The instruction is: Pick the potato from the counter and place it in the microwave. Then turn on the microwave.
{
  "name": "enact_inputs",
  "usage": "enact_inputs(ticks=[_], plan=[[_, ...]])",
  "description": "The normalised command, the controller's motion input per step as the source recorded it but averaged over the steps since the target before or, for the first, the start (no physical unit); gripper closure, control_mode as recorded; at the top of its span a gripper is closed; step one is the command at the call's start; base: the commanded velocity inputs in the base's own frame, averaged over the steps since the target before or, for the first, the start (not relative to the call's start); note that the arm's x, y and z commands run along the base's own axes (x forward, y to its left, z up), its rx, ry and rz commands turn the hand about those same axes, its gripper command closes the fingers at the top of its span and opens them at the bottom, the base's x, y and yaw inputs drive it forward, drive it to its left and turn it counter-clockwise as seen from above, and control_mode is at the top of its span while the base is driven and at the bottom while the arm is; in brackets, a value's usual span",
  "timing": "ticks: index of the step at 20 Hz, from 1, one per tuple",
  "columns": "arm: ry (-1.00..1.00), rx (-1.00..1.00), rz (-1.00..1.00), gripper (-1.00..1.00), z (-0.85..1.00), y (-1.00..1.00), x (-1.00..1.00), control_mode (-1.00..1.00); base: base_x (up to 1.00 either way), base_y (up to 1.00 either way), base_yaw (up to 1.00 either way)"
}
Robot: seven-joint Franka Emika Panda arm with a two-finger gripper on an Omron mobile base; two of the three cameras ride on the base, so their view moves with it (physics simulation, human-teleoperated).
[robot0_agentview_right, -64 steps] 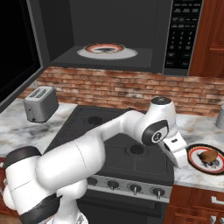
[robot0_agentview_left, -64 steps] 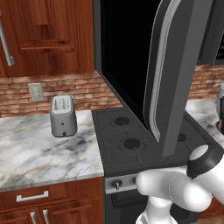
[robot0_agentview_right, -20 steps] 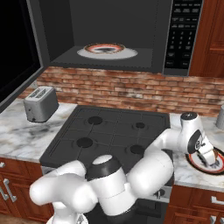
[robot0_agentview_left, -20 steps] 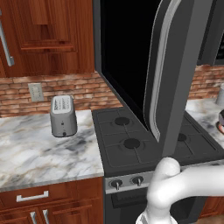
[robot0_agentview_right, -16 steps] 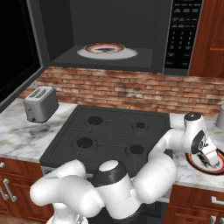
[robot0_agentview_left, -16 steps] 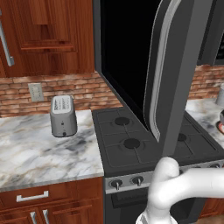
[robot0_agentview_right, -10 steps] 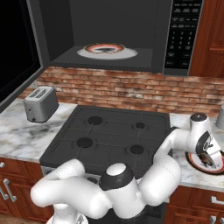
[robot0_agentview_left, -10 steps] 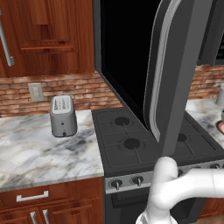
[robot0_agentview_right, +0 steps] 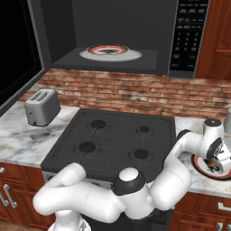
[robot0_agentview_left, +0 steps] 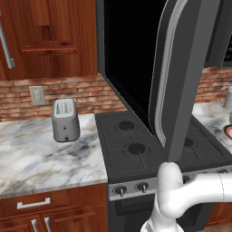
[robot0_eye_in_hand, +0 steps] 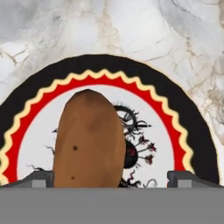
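Observation:
A brown potato (robot0_eye_in_hand: 87, 140) lies on a white plate with a black, red and yellow rim (robot0_eye_in_hand: 144, 72) on the marble counter (robot0_eye_in_hand: 131, 26), to the right of the stove. My gripper (robot0_eye_in_hand: 114, 179) is open just above the plate. The potato sits between its fingertips (robot0_eye_in_hand: 41, 178), close against the left one and well apart from the right one. In the right base view the gripper (robot0_agentview_right: 212, 159) hangs over the plate (robot0_agentview_right: 198, 163) with the arm stretched far right. The microwave (robot0_agentview_right: 187, 36) stands above the stove, its door (robot0_agentview_left: 181, 77) swung wide open.
Inside the microwave is a patterned turntable plate (robot0_agentview_right: 110, 50). The black gas stovetop (robot0_agentview_right: 113, 140) lies between the two counter stretches. A small silver toaster (robot0_agentview_left: 65, 120) stands on the left counter. The open door juts out over the stove's left side.
The arm has reached further right and the hand has come down lower over the plate on the right counter. The base and the other things have not moved.

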Motion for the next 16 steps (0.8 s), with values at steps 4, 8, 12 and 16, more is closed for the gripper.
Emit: enact_inputs(ticks=[4,8,12,16], plan=[[0.00,0.06,0.00,-1.00,-0.26,-0.07,0.19,-1.00,0.00,0.00,0.00],[0.00,0.01,0.00,-1.00,-0.22,-0.04,0.09,-1.00,0.00,0.00,0.00],[0.00,0.00,0.00,1.00,-0.19,0.00,0.00,-1.00,0.00,0.00,0.00],[0.00,0.00,0.00,1.00,-0.16,-0.01,0.00,-1.00,0.00,0.00,0.00]])
